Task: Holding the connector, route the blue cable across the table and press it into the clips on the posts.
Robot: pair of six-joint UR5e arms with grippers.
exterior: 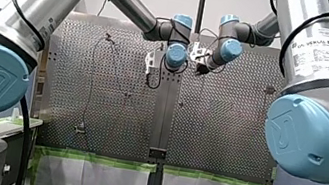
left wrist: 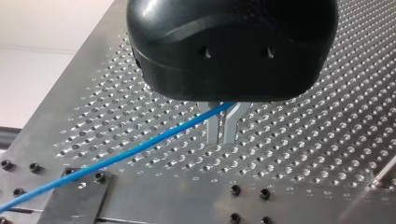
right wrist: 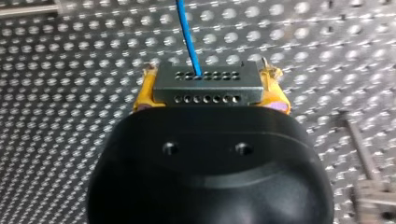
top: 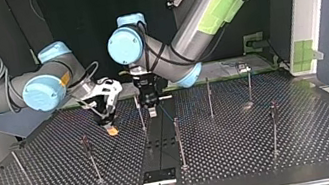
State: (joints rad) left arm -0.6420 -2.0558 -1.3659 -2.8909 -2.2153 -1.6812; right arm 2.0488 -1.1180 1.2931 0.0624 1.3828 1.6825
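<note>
**Right gripper** (right wrist: 208, 78): yellow pads (right wrist: 141, 97) clamped on the two short ends of the connector (right wrist: 208, 92), a grey rectangular block with two rows of small holes. The blue cable (left wrist: 116, 156) leaves one hole in the row farther from the gripper body. It runs straight on ahead of the fingers, above the perforated table (top: 243, 152).

**Left gripper** (left wrist: 223, 133): metal fingers (left wrist: 213, 128) drawn nearly together. The cable passes between them close to their roots and trails off beside the gripper toward a bolted plate (left wrist: 79, 196). This reads as a light pinch, not a hard clamp. Cannot tell whether the cable can slide in it.

**Position, top view:** both grippers at upper centre of the frame, just beside each other and low over the table, right gripper to the left of the left one. One thin post rises between them. The other posts (top: 179, 143) are spread across the middle and lower frame. Clips (top: 272, 106) show only as dark tips, so I cannot tell if any holds cable.

**Handling (judgement):**
- The cable is thin and light and looks limp. It will likely sag or swing unless held taut between the two grippers.
- The sheath looks smooth, so it should run through the metal fingers if the pinch is loose.
- The connector is rigid and light, so it is the right anchor. The flat ends give the pads good purchase.
- Weak point: a single thin wire enters one hole, so a hard pull there could strain or unseat it.
- For pressing into a clip, hold the cable itself just beside the post, not the connector.
</note>
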